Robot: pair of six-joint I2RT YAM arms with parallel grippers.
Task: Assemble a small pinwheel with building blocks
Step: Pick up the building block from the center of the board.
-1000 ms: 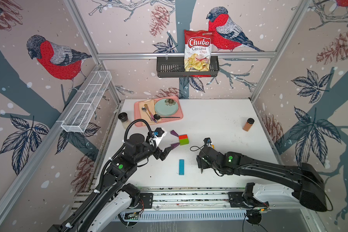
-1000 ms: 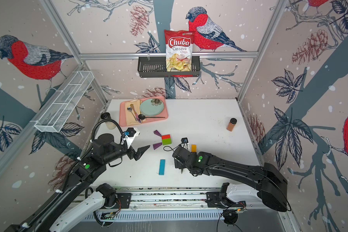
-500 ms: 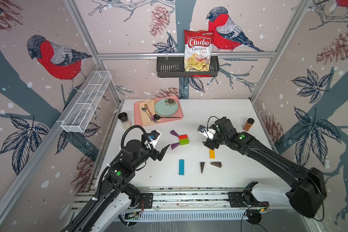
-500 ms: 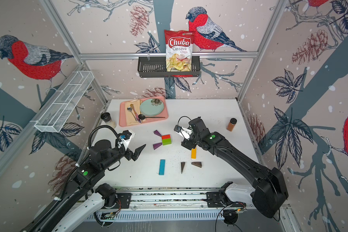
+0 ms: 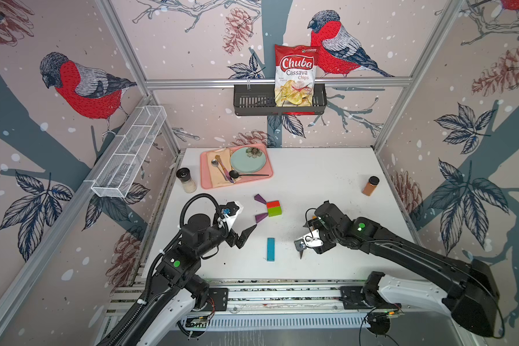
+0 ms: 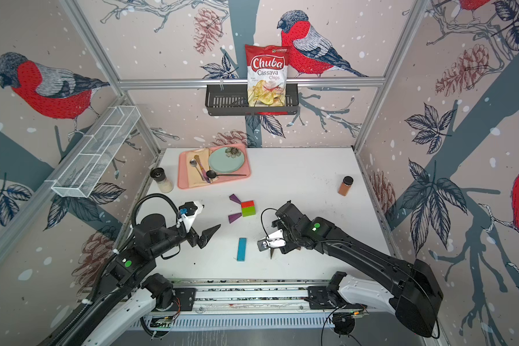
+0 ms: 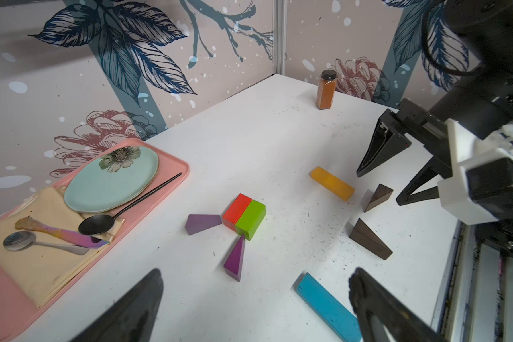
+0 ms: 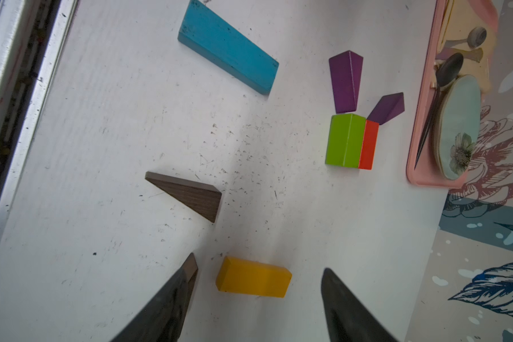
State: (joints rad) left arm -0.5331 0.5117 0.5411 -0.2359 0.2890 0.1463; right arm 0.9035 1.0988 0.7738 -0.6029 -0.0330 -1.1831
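**Pinwheel part laid: hub and purple blades placed, four blocks loose**

In both top views the red-and-green hub (image 5: pixel 273 208) is seen lying flat on the white table (image 5: pixel 312 179). One purple wedge (image 5: pixel 260 198) is set at its far left corner and another purple wedge (image 5: pixel 261 217) at its near left corner. The blue bar (image 5: pixel 271 249) lies on the rail side of the hub, well apart from it. The left gripper (image 5: pixel 245 236) is held left of the hub and nearer the rail, jaws spread wide and empty. The right arm (image 5: pixel 360 230) reaches in on the hub's right, and the fingers under its wrist cannot be made out.

In the left wrist view one purple wedge is shown touching the hub's red half, the other's tip meeting the green corner. On the hub's right the yellow bar (image 7: pixel 332 183) is laid flat. Past it, the standing brown wedge (image 7: pixel 378 197) is framed by the fingertips of the right gripper (image 7: pixel 379 188), and the lying brown wedge (image 7: pixel 370 239) is found nearer the rail.

In the right wrist view those jaws are seen partly spread and clamped on nothing. The yellow bar lies loose in the gap, the standing brown wedge is partly hidden by one finger (image 8: pixel 166 299), and the other finger is kept well clear.
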